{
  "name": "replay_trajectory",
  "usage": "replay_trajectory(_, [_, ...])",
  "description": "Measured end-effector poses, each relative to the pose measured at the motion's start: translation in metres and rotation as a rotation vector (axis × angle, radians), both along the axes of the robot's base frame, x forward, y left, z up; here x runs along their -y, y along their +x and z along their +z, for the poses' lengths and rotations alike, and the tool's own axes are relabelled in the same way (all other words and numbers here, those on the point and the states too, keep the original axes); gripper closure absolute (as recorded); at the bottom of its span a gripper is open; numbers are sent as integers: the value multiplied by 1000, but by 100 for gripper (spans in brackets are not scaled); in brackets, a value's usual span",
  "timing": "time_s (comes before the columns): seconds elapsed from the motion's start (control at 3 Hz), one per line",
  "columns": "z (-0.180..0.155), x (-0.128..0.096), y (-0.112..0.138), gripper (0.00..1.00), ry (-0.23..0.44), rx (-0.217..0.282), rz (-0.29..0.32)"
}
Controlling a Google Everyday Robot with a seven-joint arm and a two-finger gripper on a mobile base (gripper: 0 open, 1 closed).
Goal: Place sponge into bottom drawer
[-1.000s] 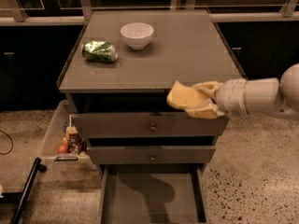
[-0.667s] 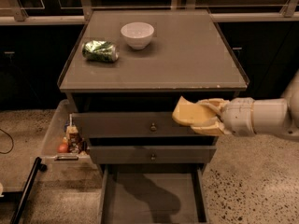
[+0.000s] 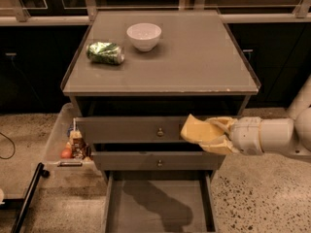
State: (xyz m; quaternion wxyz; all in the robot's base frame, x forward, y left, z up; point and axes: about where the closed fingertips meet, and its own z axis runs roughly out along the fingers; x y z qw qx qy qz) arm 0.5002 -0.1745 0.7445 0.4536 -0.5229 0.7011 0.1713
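Note:
My gripper [image 3: 218,135] reaches in from the right and is shut on the pale yellow sponge [image 3: 198,130]. It holds the sponge in the air in front of the two upper drawers, at the cabinet's right side. The bottom drawer [image 3: 158,203] is pulled out below, a wide grey tray with a bare floor, and my arm's shadow falls on it. The sponge is above the drawer's right half and well clear of its floor.
On the cabinet top [image 3: 194,62] stand a white bowl [image 3: 144,35] and a green can [image 3: 105,52] lying on its side. A clear bin [image 3: 68,140] with small items hangs at the cabinet's left. A dark pole [image 3: 29,193] lies on the speckled floor at lower left.
My gripper has moved down with the sponge, from level with the cabinet top's front edge to in front of the upper drawers.

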Motion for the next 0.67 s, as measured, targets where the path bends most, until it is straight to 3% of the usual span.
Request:
replay_trajectory(0.33, [2, -14, 4, 100, 0, 42, 26])
replay_trajectory(0.67, [-46, -25, 5, 100, -5, 6, 31])
